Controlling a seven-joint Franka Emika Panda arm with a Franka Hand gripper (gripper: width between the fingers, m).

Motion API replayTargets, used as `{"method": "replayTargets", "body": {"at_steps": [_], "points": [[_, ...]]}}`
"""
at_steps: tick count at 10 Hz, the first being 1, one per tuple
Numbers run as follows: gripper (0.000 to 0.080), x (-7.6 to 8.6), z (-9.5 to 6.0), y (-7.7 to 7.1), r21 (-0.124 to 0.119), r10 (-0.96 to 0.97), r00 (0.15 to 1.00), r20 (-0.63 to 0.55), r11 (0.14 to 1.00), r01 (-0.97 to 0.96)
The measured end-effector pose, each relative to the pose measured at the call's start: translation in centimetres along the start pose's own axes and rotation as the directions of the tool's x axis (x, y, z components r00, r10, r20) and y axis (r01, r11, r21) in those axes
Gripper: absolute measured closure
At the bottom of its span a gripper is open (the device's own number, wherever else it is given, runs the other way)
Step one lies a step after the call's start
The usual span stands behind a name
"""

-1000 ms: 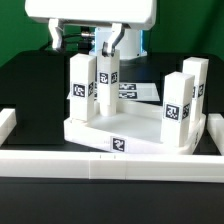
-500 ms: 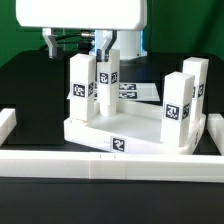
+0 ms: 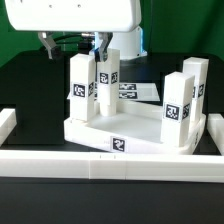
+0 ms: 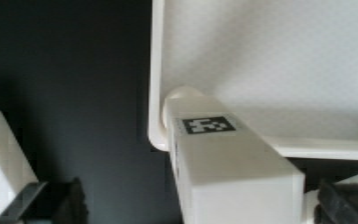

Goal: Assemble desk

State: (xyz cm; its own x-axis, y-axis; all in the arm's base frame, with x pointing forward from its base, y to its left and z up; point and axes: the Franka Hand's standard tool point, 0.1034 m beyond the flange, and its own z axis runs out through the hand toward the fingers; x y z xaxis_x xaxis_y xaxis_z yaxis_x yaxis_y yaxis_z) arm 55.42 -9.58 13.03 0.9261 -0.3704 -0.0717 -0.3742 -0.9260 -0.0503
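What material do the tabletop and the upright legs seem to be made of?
The tabletop and the legs look like white plastic with a matte finish: uniform color, blunt molded edges, no grain. The black-and-white tags look printed, possibly stickers. Plastic is a guess from looks.

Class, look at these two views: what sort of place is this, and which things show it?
Probably a robotics lab test bench: a robot gripper over a black table, tagged legs on a white tabletop, and a marker board.
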Motion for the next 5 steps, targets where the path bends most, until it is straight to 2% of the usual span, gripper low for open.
{"method": "replayTargets", "body": {"at_steps": [4, 5], "points": [[0.0175, -0.11, 0.67, -0.40, -0.008, -0.011, 1.000, 0.004, 1.000, 0.011], [0.0375, -0.13, 0.80, -0.57, -0.010, -0.015, 1.000, 0.000, 1.000, 0.015]]}}
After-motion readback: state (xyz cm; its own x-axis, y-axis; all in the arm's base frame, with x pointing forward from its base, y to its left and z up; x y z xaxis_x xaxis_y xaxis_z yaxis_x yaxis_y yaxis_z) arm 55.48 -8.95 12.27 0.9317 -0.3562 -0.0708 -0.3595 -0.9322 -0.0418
